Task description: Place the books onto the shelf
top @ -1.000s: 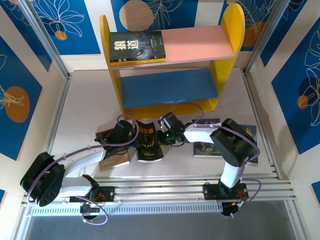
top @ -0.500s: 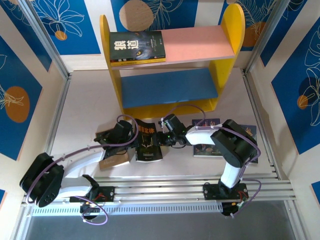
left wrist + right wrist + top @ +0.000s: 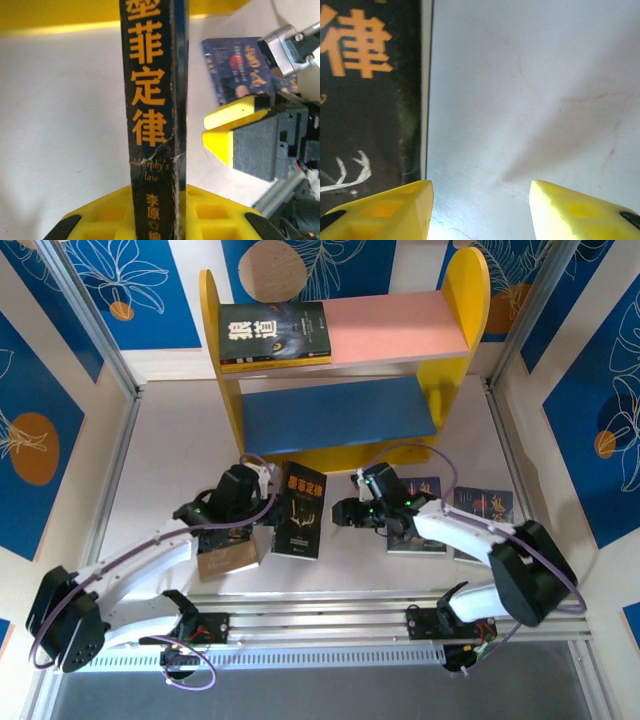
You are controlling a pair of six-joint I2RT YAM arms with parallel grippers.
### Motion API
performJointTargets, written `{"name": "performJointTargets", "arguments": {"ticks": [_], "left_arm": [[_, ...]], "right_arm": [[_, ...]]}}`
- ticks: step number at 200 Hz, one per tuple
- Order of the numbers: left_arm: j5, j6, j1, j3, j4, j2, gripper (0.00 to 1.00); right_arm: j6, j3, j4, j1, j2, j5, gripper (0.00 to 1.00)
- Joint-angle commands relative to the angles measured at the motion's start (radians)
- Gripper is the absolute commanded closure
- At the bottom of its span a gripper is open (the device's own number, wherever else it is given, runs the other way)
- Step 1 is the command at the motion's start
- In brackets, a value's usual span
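- Black paperback with an orange Chinese title [image 3: 301, 510]: it is clamped by its thin edge between the yellow fingers of the left pincer [image 3: 266, 498]. In the left wrist view its worn spine runs straight up from between the closed jaws. I cannot tell whether it touches the white tabletop [image 3: 170, 450].
- Right pincer [image 3: 480, 210]: its jaws stand apart with nothing between them, and bare tabletop shows through the gap. The black paperback's cover is just beside 1 of its fingertips.
- Dark-blue paperback [image 3: 412, 540]: it lies flat behind the right pincer, partly under that arm.
- Second dark paperback [image 3: 488, 506]: it lies flat farther out on the same side, well apart from the right pincer.
- Brown paperback [image 3: 228, 558]: it lies flat behind the left pincer, partly under that arm.
- Black paperback with pale characters [image 3: 275, 335]: it lies flat on the pink board of the small wooden shelf with rounded yellow side panels [image 3: 465, 300], well beyond both pincers. The blue board [image 3: 340, 415] sits below it.
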Motion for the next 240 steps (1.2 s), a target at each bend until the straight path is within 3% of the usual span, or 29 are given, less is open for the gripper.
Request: {"name": "performJointTargets", "arguments": {"ticks": [1,36,66,100,154,189,240], "left_arm": [[0.056,0.108,-0.013,0.142,-0.087,-0.096,1.0],[-0.006,0.166,-0.014,0.334,-0.203,-0.166,1.0],[-0.034,0.193,-0.014,0.58,-0.273,-0.127,1.0],[-0.068,0.218,-0.014,0.844,-0.282,-0.032,1.0],[-0.148,0.211,-0.014,1.177,-0.165,0.174,1.0],[-0.202,0.187,-0.014,1.292,-0.057,0.269,1.0],[-0.39,0.121,-0.014,1.307,0.123,0.32,1.0]], "right_arm": [[-0.043,-0.026,-0.104,-0.022,-0.122,0.007,0.45],[-0.062,-0.033,-0.185,-0.077,-0.308,-0.024,0.39],[-0.096,0.066,-0.277,-0.12,-0.395,-0.055,0.36],[-0.136,0.247,-0.337,-0.168,-0.396,-0.129,0.35],[-0.115,0.59,-0.311,-0.206,-0.294,-0.277,0.33],[-0.084,0.74,-0.269,-0.206,-0.233,-0.329,0.32],[0.04,0.794,-0.114,-0.208,-0.205,-0.419,0.27]]}}
